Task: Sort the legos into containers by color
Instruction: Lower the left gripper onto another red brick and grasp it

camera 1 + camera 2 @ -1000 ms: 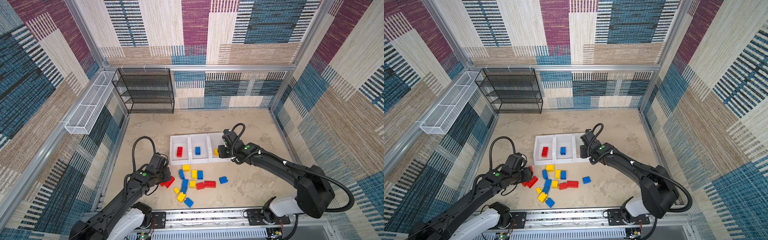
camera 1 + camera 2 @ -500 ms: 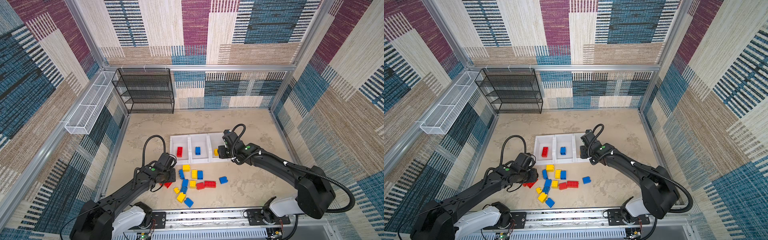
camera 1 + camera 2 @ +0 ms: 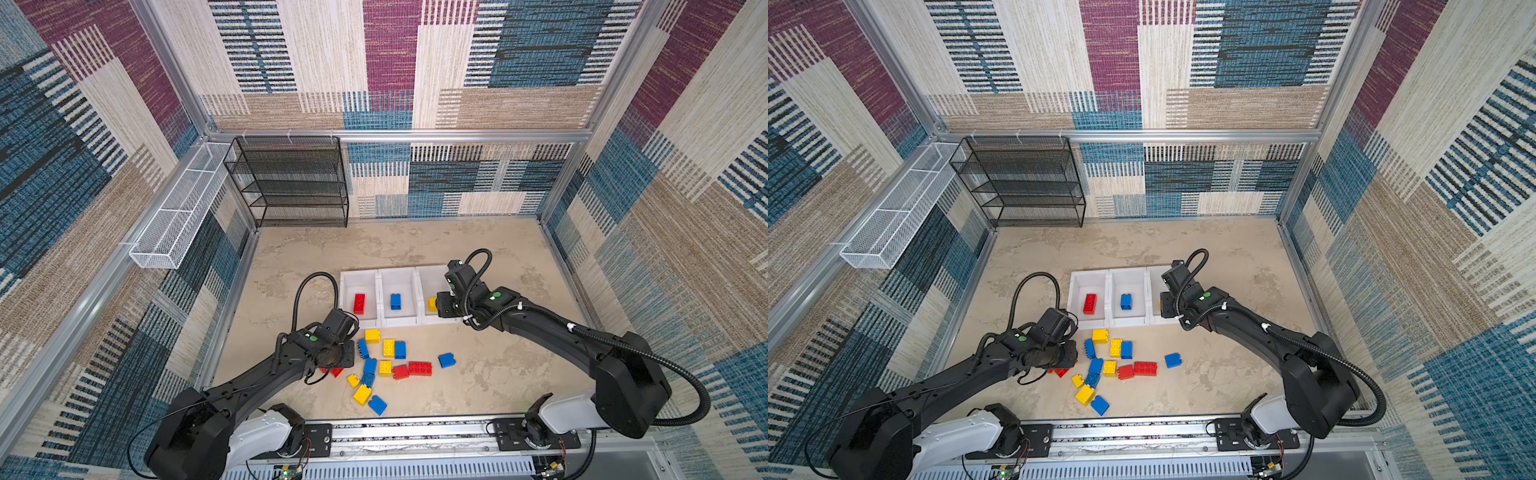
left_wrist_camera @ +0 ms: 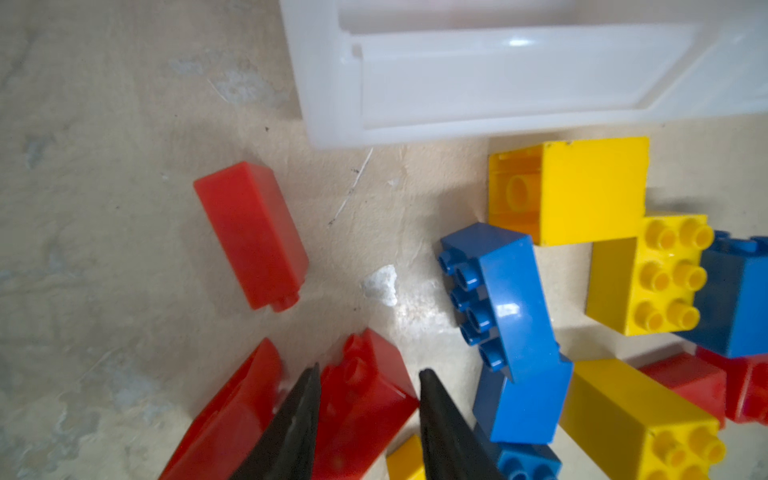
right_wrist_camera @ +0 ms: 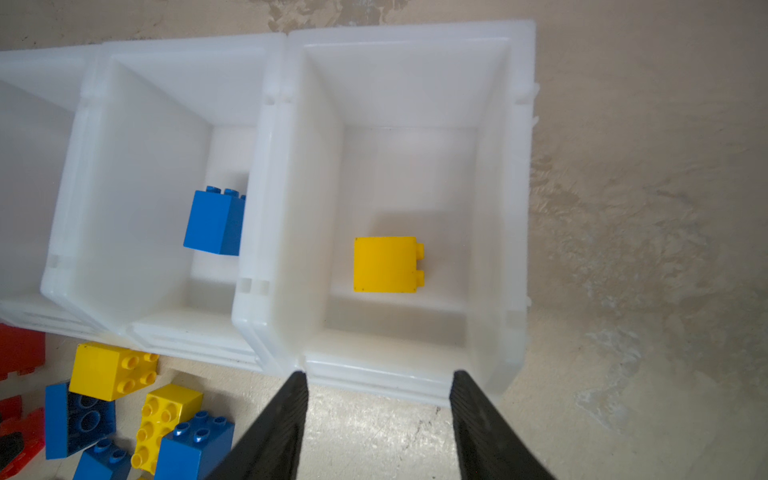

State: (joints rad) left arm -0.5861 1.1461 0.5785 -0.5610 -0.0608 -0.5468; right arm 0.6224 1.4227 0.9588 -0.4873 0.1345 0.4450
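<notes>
Containers [image 3: 399, 271], three white open-top plastic bins joined in a row, mid beige marbled desk [image 3: 498, 257]. Seen in both top views, left to right: one red lego [image 3: 359, 303], one blue lego [image 3: 395, 301], one yellow lego [image 5: 384, 265]. Right claw [image 5: 378, 374]: jaws apart, empty, over the yellow bin's near rim. Loose studded plastic legos [image 3: 388, 347], red, blue and yellow, scattered just before the bins. Left claw [image 4: 369, 370] astride a red brick [image 4: 365, 399] on the desk; whether it is pressing, cannot tell.

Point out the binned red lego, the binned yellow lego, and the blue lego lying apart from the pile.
red lego [image 3: 359, 303], in a top view, middle of its top.
yellow lego [image 5: 384, 264], right wrist view, middle of its smooth side.
stray blue lego [image 3: 446, 360], in a top view, middle of its top.
</notes>
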